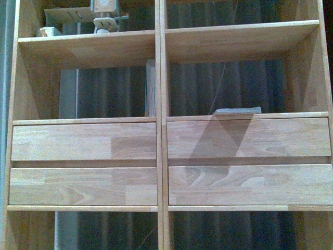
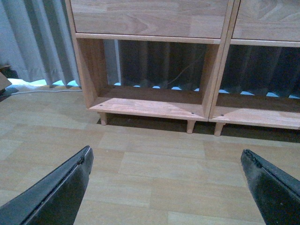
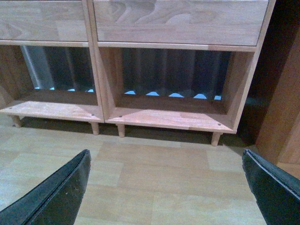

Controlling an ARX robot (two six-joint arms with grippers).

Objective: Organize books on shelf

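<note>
Shelf [image 1: 161, 78] drawers [image 1: 83, 141] fill front view; wrist views show left pincer [image 2: 165, 151], right pincer [image 3: 165, 152] spread.

The light-wood shelf [image 1: 161, 78] has two columns of open-backed compartments and four shut drawer fronts. A greyish-teal book [image 1: 237, 110] lies flat in the right compartment just above the drawers, only its edge showing

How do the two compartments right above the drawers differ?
The left compartment has what looks like a thin book standing upright against the divider; the right compartment has a greyish book lying flat at its front edge. Behind the left one a pale strip shows beside the curtain; behind the right one only dark curtain shows. Both are light wood, open-backed.
</note>
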